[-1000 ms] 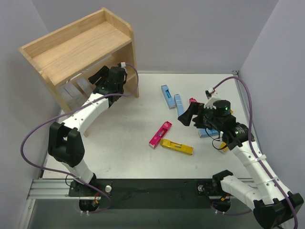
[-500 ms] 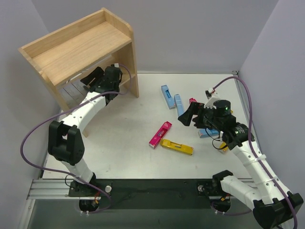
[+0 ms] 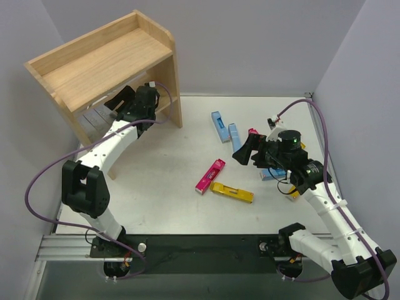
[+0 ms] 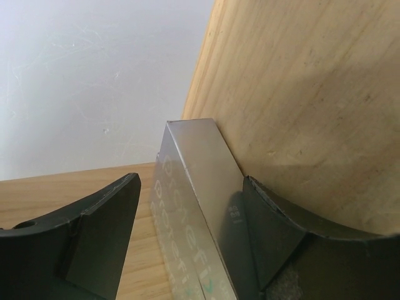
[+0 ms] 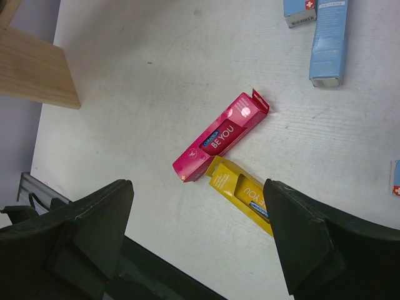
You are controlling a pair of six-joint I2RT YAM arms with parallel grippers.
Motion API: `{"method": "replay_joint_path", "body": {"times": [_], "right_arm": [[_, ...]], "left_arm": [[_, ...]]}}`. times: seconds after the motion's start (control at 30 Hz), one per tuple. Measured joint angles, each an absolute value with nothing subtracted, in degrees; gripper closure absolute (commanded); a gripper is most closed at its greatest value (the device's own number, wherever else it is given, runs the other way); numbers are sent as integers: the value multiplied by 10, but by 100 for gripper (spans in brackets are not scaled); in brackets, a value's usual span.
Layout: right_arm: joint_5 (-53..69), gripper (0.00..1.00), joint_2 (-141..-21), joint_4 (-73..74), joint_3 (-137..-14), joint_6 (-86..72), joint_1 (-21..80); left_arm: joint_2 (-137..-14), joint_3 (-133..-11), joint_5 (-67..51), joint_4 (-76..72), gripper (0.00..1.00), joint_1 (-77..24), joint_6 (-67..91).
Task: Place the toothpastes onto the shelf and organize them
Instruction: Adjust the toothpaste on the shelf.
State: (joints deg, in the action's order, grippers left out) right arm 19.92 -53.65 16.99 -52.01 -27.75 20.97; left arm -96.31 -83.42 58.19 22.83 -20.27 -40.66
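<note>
The wooden shelf (image 3: 100, 59) stands at the back left. My left gripper (image 3: 123, 100) reaches into its lower tier, where silver cartons (image 3: 94, 117) lie. In the left wrist view my left gripper (image 4: 190, 178) straddles a silver carton (image 4: 200, 150) that stands against the shelf's side panel (image 4: 312, 94). The right finger (image 4: 281, 219) touches the carton and the left finger stands apart from it. My right gripper (image 3: 245, 150) is open and empty above the table. Below it lie a magenta carton (image 5: 222, 135) and a yellow carton (image 5: 240, 190).
Two light blue cartons (image 3: 219, 126) lie at mid table, also in the right wrist view (image 5: 329, 40). More cartons sit under and beside my right arm: a light blue one (image 3: 272, 175), a magenta end (image 3: 253, 132). Walls close in the table on three sides.
My left gripper moved left, deeper under the shelf's top tier, and is still moving. My right arm has barely moved.
</note>
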Motion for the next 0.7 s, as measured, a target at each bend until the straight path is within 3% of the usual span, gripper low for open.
{"method": "replay_joint_path", "body": {"times": [0.43, 0.7], "right_arm": [[199, 11, -538, 170, -520, -277, 210], [199, 11, -538, 170, -519, -275, 210]], "left_arm": [[-960, -857, 578, 258, 23, -294, -378], [-929, -876, 578, 380, 22, -357, -304]]}}
